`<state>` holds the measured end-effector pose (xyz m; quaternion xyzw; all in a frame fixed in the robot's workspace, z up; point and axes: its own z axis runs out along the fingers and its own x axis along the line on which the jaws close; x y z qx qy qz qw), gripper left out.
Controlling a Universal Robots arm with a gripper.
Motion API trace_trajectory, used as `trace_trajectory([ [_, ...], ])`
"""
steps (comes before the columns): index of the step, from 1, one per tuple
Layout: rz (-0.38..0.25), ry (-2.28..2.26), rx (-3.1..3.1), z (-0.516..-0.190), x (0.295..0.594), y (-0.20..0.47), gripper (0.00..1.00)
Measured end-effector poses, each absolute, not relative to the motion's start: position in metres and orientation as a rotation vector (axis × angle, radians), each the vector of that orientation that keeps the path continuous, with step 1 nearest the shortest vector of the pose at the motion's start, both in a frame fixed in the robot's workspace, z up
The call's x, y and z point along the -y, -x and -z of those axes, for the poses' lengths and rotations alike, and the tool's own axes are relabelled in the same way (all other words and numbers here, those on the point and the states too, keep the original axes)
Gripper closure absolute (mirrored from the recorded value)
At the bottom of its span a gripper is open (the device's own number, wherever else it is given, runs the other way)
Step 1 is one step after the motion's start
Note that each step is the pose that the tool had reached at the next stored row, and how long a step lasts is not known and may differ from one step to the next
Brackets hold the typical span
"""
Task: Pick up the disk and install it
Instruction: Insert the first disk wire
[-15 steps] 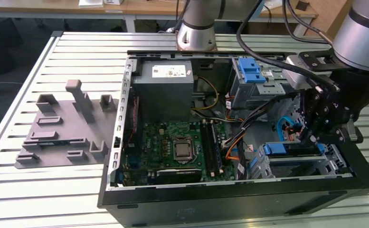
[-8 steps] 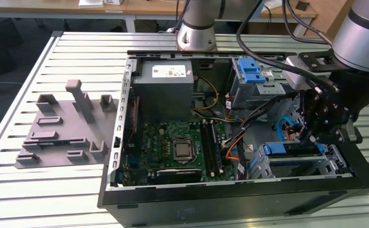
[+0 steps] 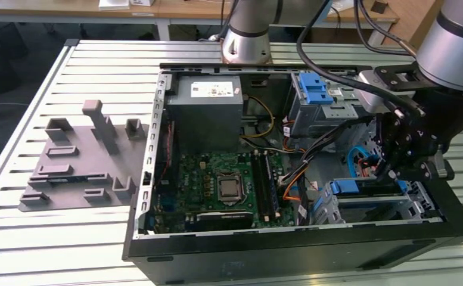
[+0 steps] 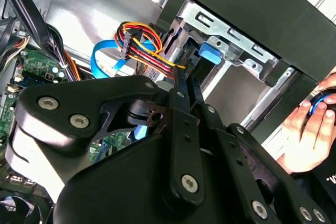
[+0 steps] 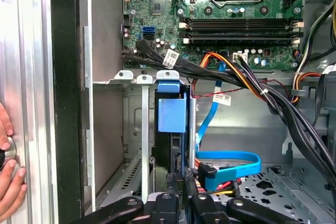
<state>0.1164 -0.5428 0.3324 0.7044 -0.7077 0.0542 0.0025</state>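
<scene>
The gripper (image 3: 395, 173) hangs low inside the open computer case (image 3: 295, 250), over the drive bay (image 3: 374, 202) at the exterior view's right, near the front wall. And there's the disk (image 5: 172, 114), standing on edge in that bay: in the first wrist view its blue carrier tab faces the camera, slotted between the metal bay rails (image 5: 144, 129), with the dark body of the drive running down towards the gripper's black links at the frame's lower edge. From the exterior view a blue edge of the carrier (image 3: 366, 187) shows just beneath the gripper's fingers.

Is it clamped on the disk? I cannot tell; the fingertips are dark against the dark drive in both wrist views, so whether they press on it can't be made out.

Around it, a blue ribbon cable (image 5: 231, 158) loops just beside the disk, and a bundle of red, yellow and black wires (image 4: 142, 45) crosses in front of the bay in the second wrist view. The motherboard (image 3: 223, 185) lies on the case floor, well apart from the bay. A person's hand (image 4: 310, 129) rests outside the case wall. On the slatted counter (image 3: 24, 238) sits a grey fixture plate (image 3: 80, 167).
</scene>
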Motion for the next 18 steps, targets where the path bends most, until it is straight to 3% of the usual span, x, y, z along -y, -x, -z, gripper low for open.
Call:
trace_trajectory([
  [18, -0.167, -2.211, 2.221, -0.3298, 0.5439, -0.1164, 0.84],
])
